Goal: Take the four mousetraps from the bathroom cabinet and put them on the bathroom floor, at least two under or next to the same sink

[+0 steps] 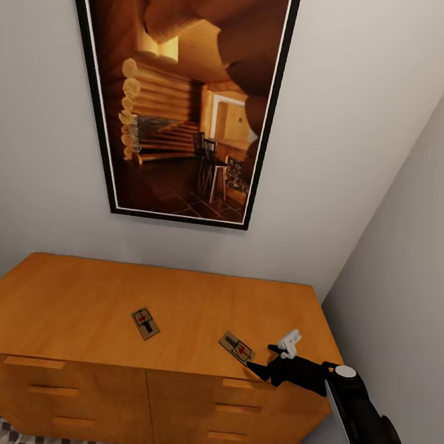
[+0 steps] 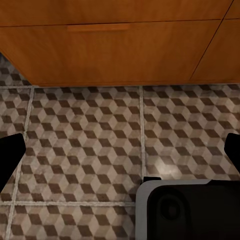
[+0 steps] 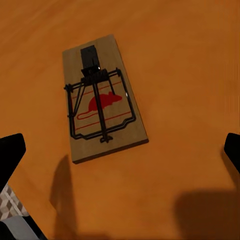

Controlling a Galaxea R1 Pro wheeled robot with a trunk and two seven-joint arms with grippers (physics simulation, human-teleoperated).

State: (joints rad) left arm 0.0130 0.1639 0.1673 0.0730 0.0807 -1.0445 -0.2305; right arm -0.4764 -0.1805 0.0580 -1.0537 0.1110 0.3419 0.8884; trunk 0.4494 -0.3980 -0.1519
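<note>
Two mousetraps lie flat on the cabinet top, well apart. One mousetrap sits mid-top, toward the front edge. The other mousetrap lies near the front right corner, close to the front edge. Right gripper hovers just beside it, fingers spread wide, holding nothing. Left gripper hangs over the bathroom floor before the drawer fronts, wide open, empty.
</note>
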